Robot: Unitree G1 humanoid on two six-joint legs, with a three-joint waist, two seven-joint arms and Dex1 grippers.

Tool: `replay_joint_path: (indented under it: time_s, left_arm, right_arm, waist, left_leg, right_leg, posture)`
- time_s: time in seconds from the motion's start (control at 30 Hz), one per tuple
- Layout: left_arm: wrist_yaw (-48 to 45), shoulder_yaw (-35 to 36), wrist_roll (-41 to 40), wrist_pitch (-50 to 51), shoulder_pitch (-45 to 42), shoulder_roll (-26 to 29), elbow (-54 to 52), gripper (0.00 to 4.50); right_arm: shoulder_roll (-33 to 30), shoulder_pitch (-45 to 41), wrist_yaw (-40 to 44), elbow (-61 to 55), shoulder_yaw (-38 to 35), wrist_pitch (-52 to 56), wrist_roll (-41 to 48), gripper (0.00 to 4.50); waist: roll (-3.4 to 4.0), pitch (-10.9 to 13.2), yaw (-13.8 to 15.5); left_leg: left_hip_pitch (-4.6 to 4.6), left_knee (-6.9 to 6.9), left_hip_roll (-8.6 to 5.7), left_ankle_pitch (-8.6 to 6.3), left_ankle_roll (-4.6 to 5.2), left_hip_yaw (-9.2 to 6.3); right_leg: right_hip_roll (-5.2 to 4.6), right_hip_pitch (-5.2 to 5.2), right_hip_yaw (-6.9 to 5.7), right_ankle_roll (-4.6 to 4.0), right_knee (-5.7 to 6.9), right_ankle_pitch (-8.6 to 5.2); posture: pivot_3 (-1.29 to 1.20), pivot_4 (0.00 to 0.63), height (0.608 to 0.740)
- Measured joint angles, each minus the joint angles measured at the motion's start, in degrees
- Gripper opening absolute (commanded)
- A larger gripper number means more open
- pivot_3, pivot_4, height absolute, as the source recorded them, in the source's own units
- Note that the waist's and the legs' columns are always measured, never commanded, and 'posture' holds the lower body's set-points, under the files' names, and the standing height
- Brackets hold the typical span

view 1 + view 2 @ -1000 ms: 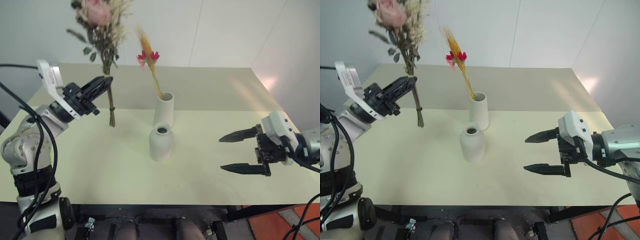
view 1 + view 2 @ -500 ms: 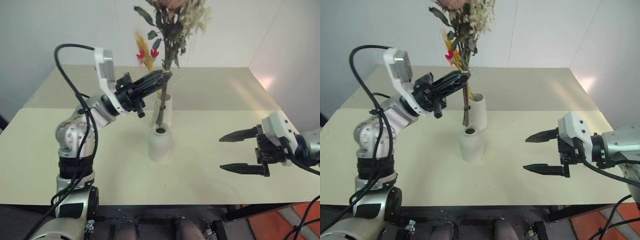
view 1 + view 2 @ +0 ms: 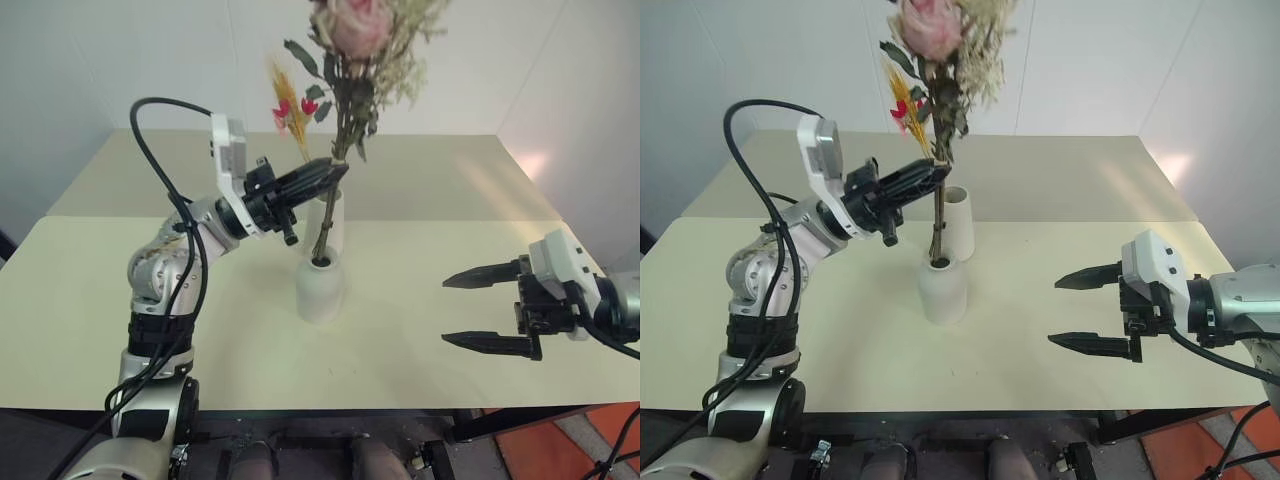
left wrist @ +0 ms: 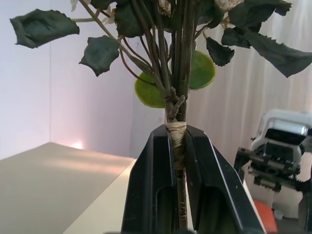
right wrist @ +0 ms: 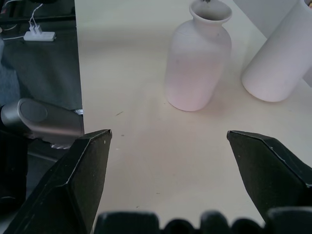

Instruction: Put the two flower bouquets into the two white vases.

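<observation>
My left gripper point(image 3: 325, 172) is shut on the taped stems of the bushy bouquet of pink roses point(image 3: 362, 28) and green leaves point(image 4: 101, 52). It holds the bunch upright over the short rounded white vase point(image 3: 320, 288), and the stem ends dip into its narrow neck. Just behind stands the tall white cylinder vase point(image 3: 333, 222) with the thin orange-yellow sprig with red blooms point(image 3: 291, 106) in it. My right gripper point(image 3: 487, 309) hangs open over the table at the right, apart from both vases point(image 5: 197, 63).
The cream table point(image 3: 420, 190) has free room on both sides of the vases. White walls rise behind it. A black cable point(image 3: 150, 150) loops over my left arm. A power strip point(image 5: 37, 35) lies on the dark floor beyond the table edge.
My left gripper has carried the rose bouquet from the table's left side to the right, above the short vase, and brought its stems into the neck. The right gripper stayed open and still.
</observation>
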Motion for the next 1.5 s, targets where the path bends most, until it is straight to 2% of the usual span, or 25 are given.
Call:
replay_joint_path:
  time_s: [0.3,0.57,0.7,0.93,1.17,1.5]
  left_arm:
    - [-0.43,-3.12,3.27,-2.55,2.35,-1.43,1.01,0.08]
    - [-0.53,-3.15,3.98,-2.55,3.82,-1.11,1.48,0.08]
    - [-1.58,-3.34,4.71,-2.46,5.29,1.50,1.51,0.08]
    - [-2.30,-3.56,5.75,-1.21,6.40,4.44,1.92,2.31]
    - [-5.18,-2.91,5.25,-0.32,10.70,10.31,0.56,4.48]
    - [-8.80,3.99,4.01,0.28,18.13,21.72,-4.05,4.48]
  right_arm:
    - [-0.15,0.09,-0.23,-0.87,-0.11,0.00,0.67,4.50]
    - [-0.16,1.19,-0.54,-2.16,-1.83,0.00,0.95,4.50]
    - [-0.16,1.38,-0.78,-2.25,-2.01,0.15,0.97,4.50]
    - [-0.24,1.38,-1.46,-2.31,-2.15,0.34,1.00,4.50]
    - [-0.41,1.48,-1.28,-2.10,-2.22,0.33,0.98,4.50]
    - [-0.52,3.18,-0.44,-0.25,-2.54,-0.30,0.13,4.50]
  waist:
    - [0.00,0.00,0.00]
    - [0.00,0.00,0.00]
    - [0.00,0.00,-0.08]
    - [0.00,0.00,0.00]
    - [0.00,0.00,-0.17]
    - [0.00,0.00,-0.09]
  left_leg:
    - [0.00,0.00,0.00,0.00,0.00,0.00]
    - [0.01,0.00,0.00,0.00,0.00,0.00]
    - [0.02,0.00,0.01,0.00,0.00,0.00]
    - [0.01,0.00,0.00,0.00,0.00,0.00]
    - [0.05,-0.02,0.03,0.00,0.00,0.00]
    - [0.04,-0.03,0.05,0.00,0.00,0.02]
  right_leg:
    - [0.00,0.01,0.00,0.00,0.00,0.00]
    - [0.01,0.01,0.00,0.01,-0.01,0.00]
    - [0.00,0.01,0.00,0.01,-0.01,0.00]
    - [0.00,0.01,0.00,0.01,-0.02,-0.01]
    - [0.00,0.00,-0.01,0.00,-0.01,-0.01]
    - [-0.01,-0.03,-0.02,-0.02,-0.03,-0.03]
  posture:
    - [0.00,0.150,0.740]
    - [0.00,0.150,0.740]
    - [0.00,0.150,0.740]
    - [0.00,0.150,0.740]
    - [0.00,0.150,0.740]
    - [0.00,0.150,0.740]
